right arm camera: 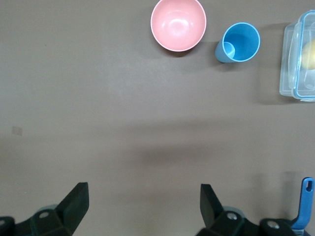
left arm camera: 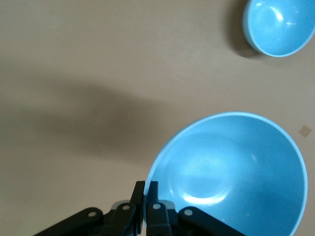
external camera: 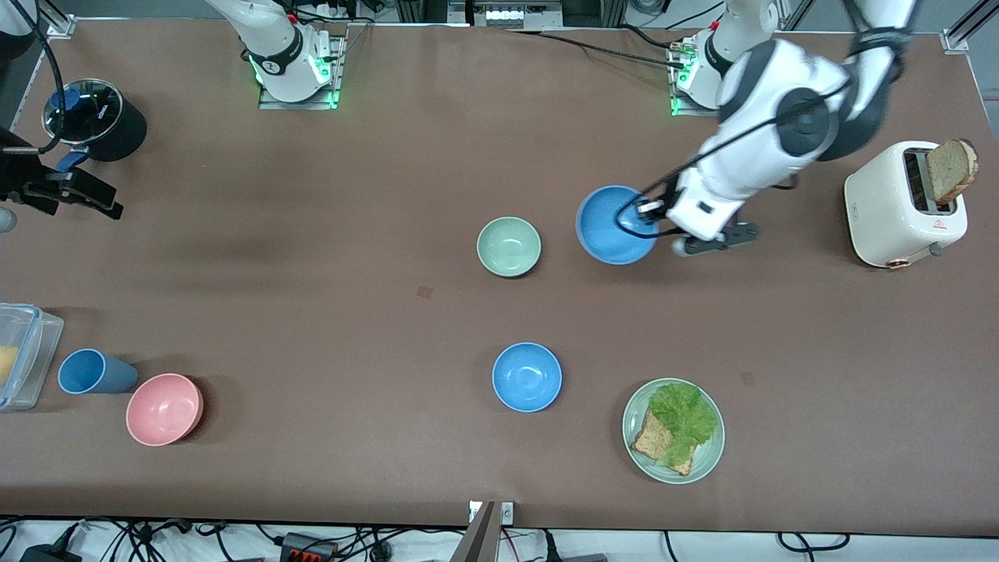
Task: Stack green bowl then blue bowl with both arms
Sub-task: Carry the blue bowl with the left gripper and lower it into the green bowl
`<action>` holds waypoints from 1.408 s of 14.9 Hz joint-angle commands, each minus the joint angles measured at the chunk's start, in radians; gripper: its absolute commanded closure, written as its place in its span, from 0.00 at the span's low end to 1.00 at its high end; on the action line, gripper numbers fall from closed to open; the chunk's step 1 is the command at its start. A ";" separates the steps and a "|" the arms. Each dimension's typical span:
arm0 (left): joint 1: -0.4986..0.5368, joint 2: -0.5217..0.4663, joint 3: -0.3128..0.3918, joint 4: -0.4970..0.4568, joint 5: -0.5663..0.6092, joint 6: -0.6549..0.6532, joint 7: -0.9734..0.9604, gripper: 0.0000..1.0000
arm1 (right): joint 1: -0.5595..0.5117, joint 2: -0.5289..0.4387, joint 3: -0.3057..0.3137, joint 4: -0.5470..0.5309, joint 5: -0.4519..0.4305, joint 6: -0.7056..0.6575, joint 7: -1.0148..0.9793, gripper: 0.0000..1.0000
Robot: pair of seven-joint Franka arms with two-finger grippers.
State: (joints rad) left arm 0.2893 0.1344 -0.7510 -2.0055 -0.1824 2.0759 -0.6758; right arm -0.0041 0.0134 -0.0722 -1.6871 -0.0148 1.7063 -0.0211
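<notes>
Pinching the rim of a blue bowl (left arm camera: 231, 172) beside the green bowl (external camera: 509, 246), the left pincer (left arm camera: 146, 189) holds light, smooth, slippery plastic, best taken at the rim; the right pincer (right arm camera: 142, 204) waits agape at the table's (external camera: 312, 234) end

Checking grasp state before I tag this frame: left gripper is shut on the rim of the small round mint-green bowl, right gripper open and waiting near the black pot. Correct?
Not quite. The left gripper is shut on the rim of a small round sky-blue bowl, not the mint-green bowl, which sits untouched beside it; the left wrist view shows this. The right gripper is open, waiting near the black pot.
</notes>
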 commanded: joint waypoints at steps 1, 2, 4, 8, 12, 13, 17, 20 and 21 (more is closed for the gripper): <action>-0.051 0.063 -0.030 -0.002 -0.005 0.110 -0.079 0.99 | 0.016 -0.029 -0.011 -0.025 -0.008 0.004 0.000 0.00; -0.083 0.089 -0.030 -0.001 0.001 0.148 -0.093 1.00 | 0.016 -0.029 -0.011 -0.025 -0.007 0.000 0.001 0.00; -0.120 0.137 -0.028 0.001 0.055 0.211 -0.096 1.00 | 0.016 -0.027 -0.011 -0.023 -0.004 -0.017 0.004 0.00; -0.183 0.237 -0.027 0.046 0.213 0.243 -0.152 1.00 | 0.016 -0.026 -0.011 -0.022 -0.007 -0.027 0.001 0.00; -0.260 0.336 -0.022 0.108 0.401 0.243 -0.241 1.00 | 0.019 -0.021 -0.011 -0.023 -0.007 -0.016 0.003 0.00; -0.263 0.359 -0.022 0.117 0.456 0.243 -0.246 1.00 | 0.021 -0.021 -0.011 -0.023 -0.007 -0.017 0.001 0.00; -0.275 0.415 -0.024 0.145 0.518 0.243 -0.248 1.00 | 0.019 -0.021 -0.012 -0.020 -0.008 -0.019 0.001 0.00; -0.305 0.455 -0.021 0.177 0.550 0.243 -0.249 1.00 | 0.021 -0.020 -0.011 -0.020 -0.005 -0.016 0.001 0.00; -0.306 0.464 -0.021 0.180 0.582 0.243 -0.249 1.00 | 0.021 -0.020 -0.011 -0.020 -0.005 -0.016 0.001 0.00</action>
State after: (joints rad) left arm 0.0025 0.5621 -0.7746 -1.8690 0.3375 2.3264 -0.9137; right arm 0.0037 0.0129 -0.0738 -1.6894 -0.0165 1.6858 -0.0207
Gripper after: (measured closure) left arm 0.952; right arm 0.000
